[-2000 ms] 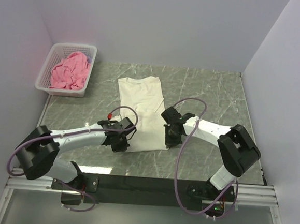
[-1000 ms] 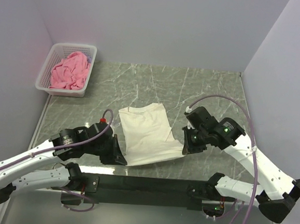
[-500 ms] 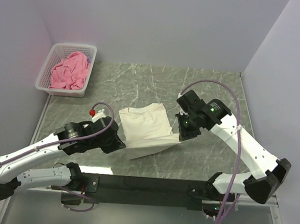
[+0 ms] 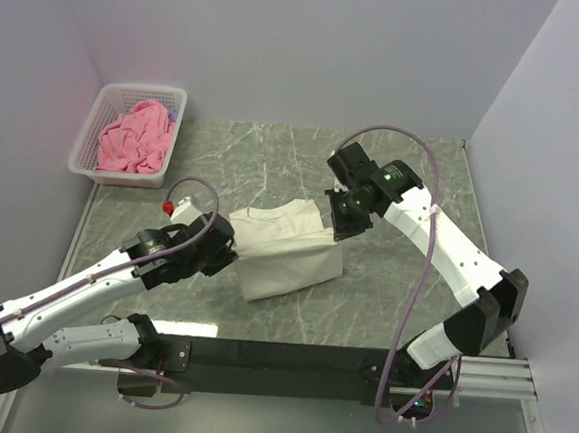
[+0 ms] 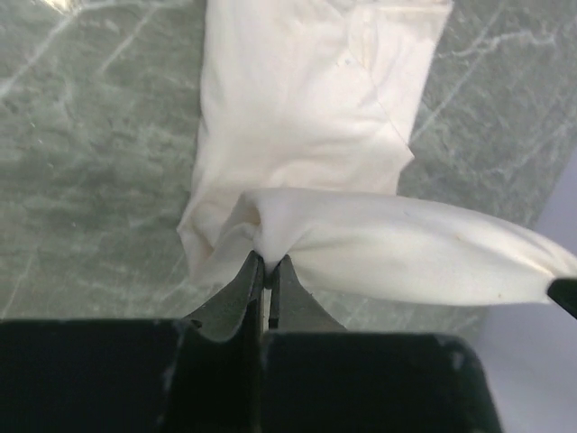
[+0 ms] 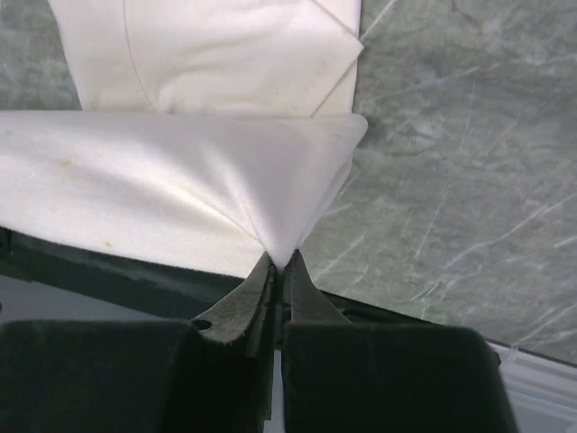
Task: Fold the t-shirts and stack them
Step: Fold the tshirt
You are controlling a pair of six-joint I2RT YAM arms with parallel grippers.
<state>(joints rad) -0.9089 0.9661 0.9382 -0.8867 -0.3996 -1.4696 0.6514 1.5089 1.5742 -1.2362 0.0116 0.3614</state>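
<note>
A cream-white t-shirt (image 4: 288, 257) lies half folded in the middle of the table, its near part lifted and carried over its far part. My left gripper (image 4: 225, 244) is shut on the shirt's left corner; in the left wrist view the cream-white t-shirt (image 5: 315, 153) bunches at the left gripper (image 5: 265, 260). My right gripper (image 4: 335, 223) is shut on the right corner; the right wrist view shows the cream-white t-shirt (image 6: 180, 180) pulled taut from the right gripper (image 6: 281, 262). A pink t-shirt (image 4: 133, 137) lies crumpled in the basket.
A white plastic lattice basket (image 4: 90, 136) stands at the back left corner of the grey marbled table (image 4: 408, 146). Pale walls close in the table on the left, back and right. A black rail (image 4: 278, 356) with both arm bases runs along the near edge.
Both grippers have carried the cream-white shirt's near edge up and away from the arm bases, over its far part. The shirt now shows much shorter on the table. The pink shirt has not moved.
</note>
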